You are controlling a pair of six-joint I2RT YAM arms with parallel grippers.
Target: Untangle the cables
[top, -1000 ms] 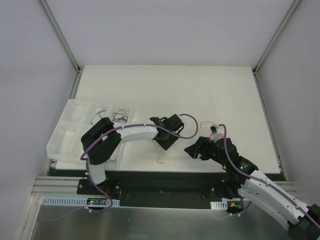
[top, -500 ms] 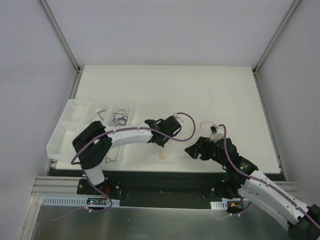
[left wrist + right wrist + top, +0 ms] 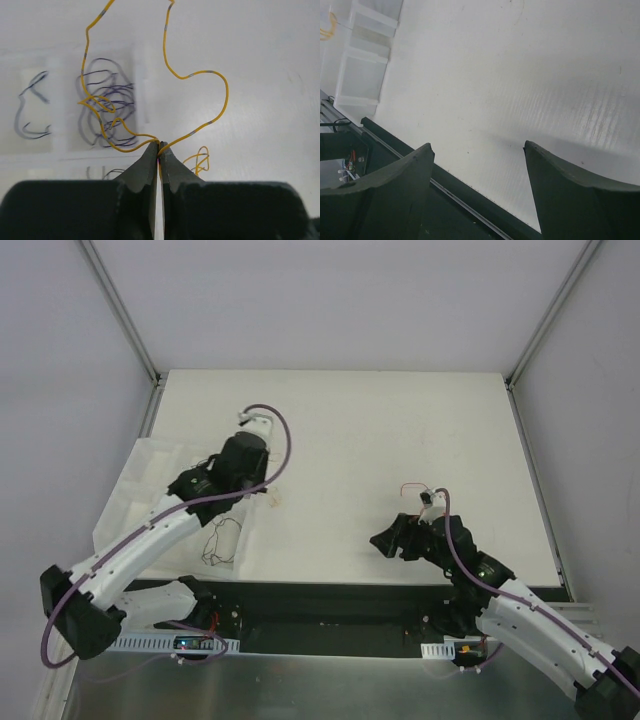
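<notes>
While stretched over the tray (image 3: 135, 475), left gripper (image 3: 159, 146) pinches yellow cable (image 3: 220, 84)

- A robotics lab test cell: two robot arms, left (image 3: 160, 535) and right (image 3: 520, 605), are bolted to a dark metal rail (image 3: 330, 605) at the near edge of a white table (image 3: 400, 430).
- Plain pale wall panels (image 3: 330, 300) held in aluminium struts (image 3: 120, 310) box it in.
- A clear compartment tray (image 3: 120, 505) sits on the table.
</notes>
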